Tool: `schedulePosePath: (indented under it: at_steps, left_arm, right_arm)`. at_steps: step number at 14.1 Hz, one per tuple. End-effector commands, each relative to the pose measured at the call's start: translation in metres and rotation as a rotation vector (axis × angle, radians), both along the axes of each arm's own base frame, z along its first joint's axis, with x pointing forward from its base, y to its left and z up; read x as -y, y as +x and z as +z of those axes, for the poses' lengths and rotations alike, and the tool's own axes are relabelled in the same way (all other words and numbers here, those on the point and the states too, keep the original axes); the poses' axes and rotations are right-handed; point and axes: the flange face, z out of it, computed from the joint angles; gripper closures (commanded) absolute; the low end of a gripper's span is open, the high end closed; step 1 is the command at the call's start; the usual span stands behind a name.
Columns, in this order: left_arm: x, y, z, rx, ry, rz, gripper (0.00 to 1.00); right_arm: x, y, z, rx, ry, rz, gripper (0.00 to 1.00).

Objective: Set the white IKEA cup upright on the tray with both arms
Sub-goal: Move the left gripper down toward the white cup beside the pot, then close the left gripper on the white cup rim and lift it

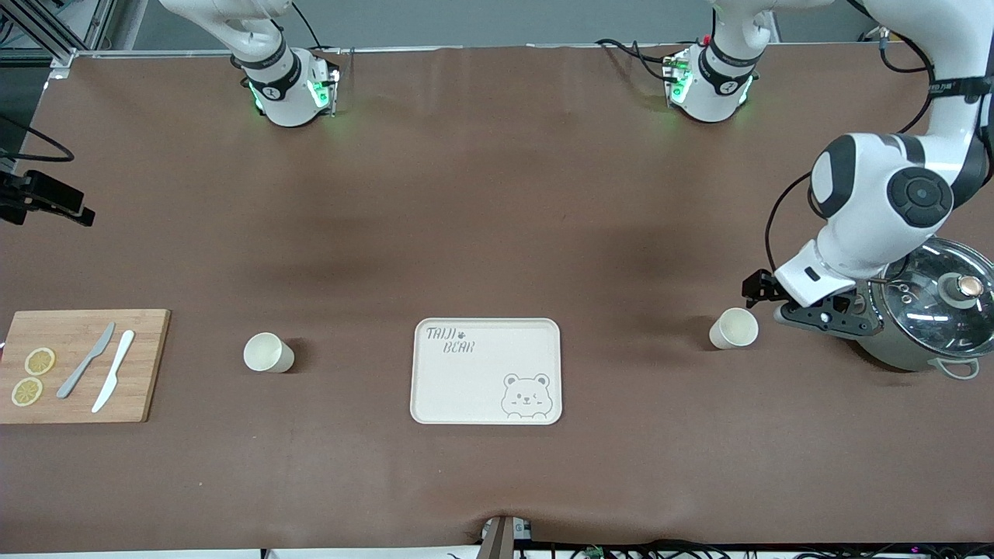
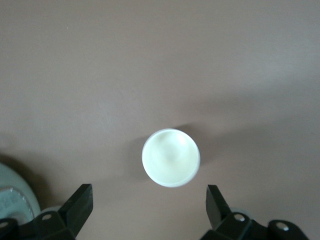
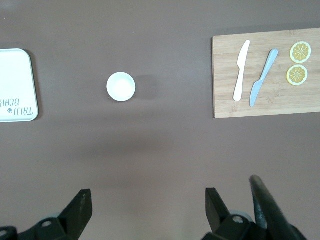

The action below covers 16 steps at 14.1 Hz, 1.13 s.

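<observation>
Two white cups stand upright on the brown table. One cup (image 1: 269,352) is toward the right arm's end, the other (image 1: 733,328) toward the left arm's end. The cream "TAIJI BEAR" tray (image 1: 485,371) lies between them with nothing on it. My left gripper (image 1: 821,318) hangs well above the table near the second cup. In the left wrist view it (image 2: 148,192) is open and empty, with that cup (image 2: 171,157) ahead of its fingertips. My right gripper (image 3: 148,196) is open and empty, high over the table. Its view shows the first cup (image 3: 121,86) and the tray's edge (image 3: 20,85).
A lidded steel pot (image 1: 932,318) stands close under the left arm's wrist. A wooden cutting board (image 1: 78,365) with two knives and two lemon slices lies at the right arm's end and also shows in the right wrist view (image 3: 265,72).
</observation>
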Motion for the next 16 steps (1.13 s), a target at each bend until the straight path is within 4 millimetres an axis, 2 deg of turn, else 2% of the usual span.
schedulePosePath:
  at_steps: [1, 4, 7, 8, 10, 14, 16]
  left_arm:
    - [-0.016, -0.001, -0.036, 0.041, -0.002, -0.024, 0.0]
    - [-0.015, 0.002, -0.063, 0.046, -0.005, -0.027, 0.0]
    - [-0.014, 0.003, -0.087, 0.057, -0.009, -0.029, 0.0]
    - [-0.014, 0.003, -0.091, 0.063, -0.01, -0.029, 0.0]
    - [-0.014, 0.002, -0.099, 0.055, -0.01, -0.029, 0.0]
    - [-0.011, 0.003, -0.117, 0.07, -0.013, -0.035, 0.0]
    - [-0.007, 0.004, -0.117, 0.081, -0.014, -0.04, 0.0]
  right_arm:
    - [0.004, 0.0, 0.003, 0.006, -0.017, -0.013, 0.0]
    - [0.007, 0.0, 0.004, 0.008, -0.027, -0.016, 0.0]
    - [0.004, 0.006, 0.006, 0.035, -0.177, 0.02, 0.0]
    - [-0.008, 0.008, 0.006, 0.035, -0.205, 0.042, 0.0]
    - [-0.015, 0.008, 0.005, 0.033, -0.2, 0.04, 0.0]
    - [-0.007, 0.006, 0.003, 0.012, -0.216, 0.042, 0.0]
    - [-0.003, 0.004, 0.003, -0.001, -0.227, 0.061, 0.0]
